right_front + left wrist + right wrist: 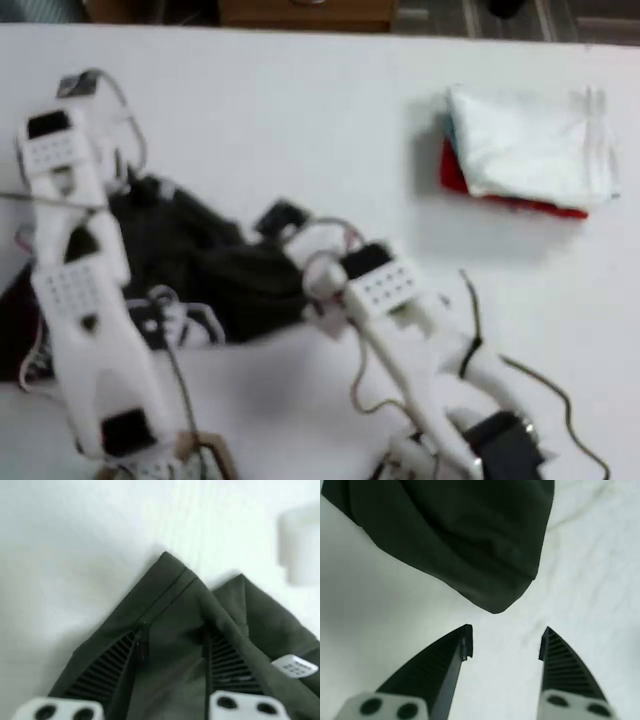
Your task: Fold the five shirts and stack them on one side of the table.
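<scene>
The left end effector sits spread open right on the dark shirt, its ribbed black fingers lying on the cloth to either side of a raised fold, just behind a pointed corner of the fabric. The right end effector is open too, with bare white surface between its fingers and the shirt's rounded edge just beyond the tips, not touching. In the high view the dark shirt lies rumpled at the left of the frame, soft and creased, partly under the white arm there. The stack of folded shirts is at the upper right, well apart: a white shirt on top and a red shirt below. A broad stretch of pale surface lies between heap and stack.
</scene>
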### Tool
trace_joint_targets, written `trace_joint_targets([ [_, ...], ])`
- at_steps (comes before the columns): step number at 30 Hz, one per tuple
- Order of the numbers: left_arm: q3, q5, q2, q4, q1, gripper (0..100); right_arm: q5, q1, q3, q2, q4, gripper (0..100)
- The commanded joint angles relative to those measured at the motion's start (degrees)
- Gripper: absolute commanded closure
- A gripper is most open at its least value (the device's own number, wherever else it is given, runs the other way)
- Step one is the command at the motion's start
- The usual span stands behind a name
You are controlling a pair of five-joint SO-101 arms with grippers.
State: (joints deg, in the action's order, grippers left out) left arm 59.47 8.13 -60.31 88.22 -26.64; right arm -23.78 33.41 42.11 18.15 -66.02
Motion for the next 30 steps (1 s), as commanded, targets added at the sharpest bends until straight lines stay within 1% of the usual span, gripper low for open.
trace_joint_targets([
  [1,12.0,-0.4,-4.5,5.2,1.1,83,0.3,0.4,-2.3,-0.1,1.3,78.3],
  [2,15.1,-0.4,-5.7,7.3,1.1,89,0.6,0.4,-2.3,-0.1,2.1,78.3],
  [3,18.1,-0.4,-6.7,9.3,1.1,97,0.6,0.4,-2.2,-0.1,2.7,78.3],
  [4,21.1,-0.4,-7.4,11.3,1.1,99,0.7,0.4,-2.2,-0.1,3.3,78.3],
  [5,24.1,-0.4,-7.8,13.5,1.1,96,0.7,0.4,-2.2,-0.1,4.1,78.3],
  [7,27.9,-0.4,-7.6,14.4,1.0,98,0.7,0.4,-2.2,-0.2,5.7,78.3],
  [8,28.9,-0.4,-6.9,14.4,0.5,97,0.8,0.4,-2.2,-0.2,6.5,78.3],
  [10,28.8,-0.4,-4.2,14.4,-0.4,98,1.4,0.4,-2.2,-0.2,8.0,78.3],
  [12,26.0,-0.3,0.1,14.5,-1.1,98,4.8,0.4,-2.2,-0.2,9.3,78.3],
  [15,15.7,2.0,10.1,14.5,-2.5,98,9.0,0.5,-2.3,-0.2,10.2,78.1],
  [18,-0.3,3.7,23.8,14.4,-4.5,98,9.7,0.5,-2.3,-0.2,10.1,77.9],
  [22,-24.1,8.1,43.8,14.2,-7.7,97,9.6,1.4,-2.3,-0.2,9.9,77.7],
  [24,-34.2,10.9,52.7,14.0,-9.3,97,9.6,3.9,-2.4,-0.2,9.9,74.6],
  [27,-46.0,14.2,62.8,12.5,-11.2,97,9.7,10.3,-2.6,-0.2,10.9,67.2],
  [30,-53.7,16.2,69.7,10.5,-13.5,97,9.8,14.9,-2.6,-0.9,14.8,66.2],
])
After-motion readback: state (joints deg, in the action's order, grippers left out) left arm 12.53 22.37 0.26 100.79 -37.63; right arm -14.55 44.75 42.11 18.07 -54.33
